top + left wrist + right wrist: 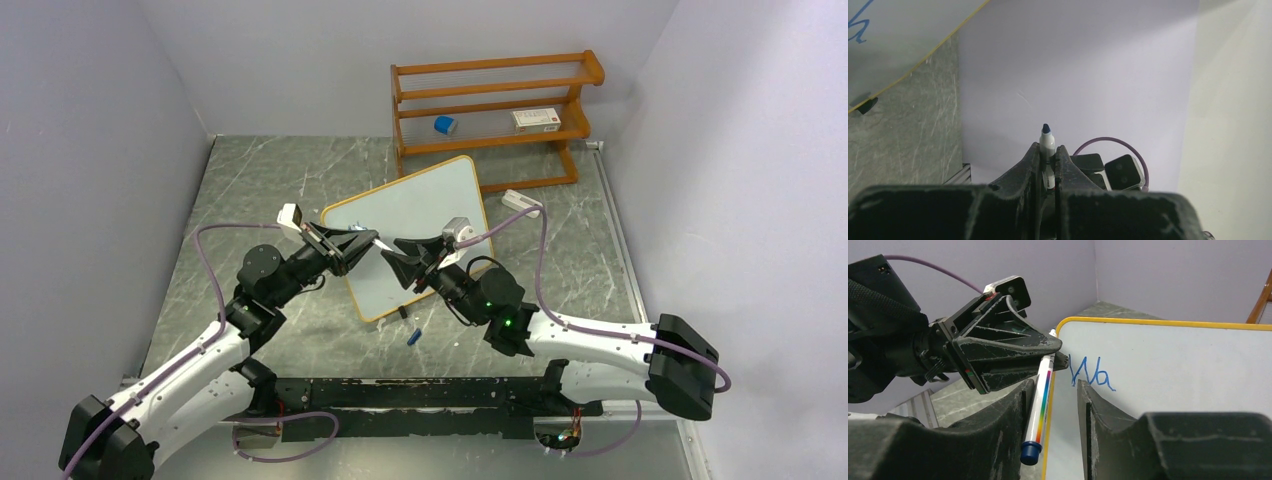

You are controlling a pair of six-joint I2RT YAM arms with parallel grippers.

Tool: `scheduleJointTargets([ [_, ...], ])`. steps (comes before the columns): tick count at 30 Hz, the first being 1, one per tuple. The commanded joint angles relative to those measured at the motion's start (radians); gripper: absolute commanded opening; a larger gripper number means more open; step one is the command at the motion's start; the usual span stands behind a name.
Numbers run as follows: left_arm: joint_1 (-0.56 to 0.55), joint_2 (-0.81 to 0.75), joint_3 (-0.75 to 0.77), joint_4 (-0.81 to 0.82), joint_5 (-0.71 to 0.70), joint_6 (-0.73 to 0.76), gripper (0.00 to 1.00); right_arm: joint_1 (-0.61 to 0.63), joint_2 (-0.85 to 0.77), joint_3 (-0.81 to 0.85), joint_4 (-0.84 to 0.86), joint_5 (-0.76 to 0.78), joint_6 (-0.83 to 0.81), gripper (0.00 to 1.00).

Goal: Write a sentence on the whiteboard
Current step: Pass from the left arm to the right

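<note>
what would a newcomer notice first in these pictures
Over the whiteboard at centre, the left gripper is shut on a rainbow-striped marker whose blue end hangs between the open fingers of the right gripper. Blue letters "Wa" sit near the board's corner.

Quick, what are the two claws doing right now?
Left gripper: closed on the blue marker.
Right gripper: open, fingers on either side of the marker's back end, not clamped on it.

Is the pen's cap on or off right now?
Off. In the left wrist view the marker shows a bare blue tip sticking out beyond the left gripper, whose fingers are closed on it, with no cap over it.
</note>
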Motion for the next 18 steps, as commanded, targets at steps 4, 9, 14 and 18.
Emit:
scheduleJointTargets([
  [4, -0.005, -0.001, 0.006, 0.045, 0.027, -0.001, 0.05, -0.009, 0.0, 0.024, 0.058, 0.001, -0.003, 0.37],
  [9, -0.006, -0.004, 0.01, 0.04, 0.029, 0.002, 0.05, -0.009, 0.01, 0.041, 0.041, -0.002, -0.01, 0.29],
  [14, -0.006, -0.005, 0.011, 0.035, 0.028, 0.004, 0.05, -0.009, 0.012, 0.044, 0.032, -0.002, -0.014, 0.06],
  [18, -0.005, -0.017, 0.012, 0.001, 0.017, 0.018, 0.15, -0.009, -0.017, 0.064, -0.039, -0.01, -0.029, 0.0],
])
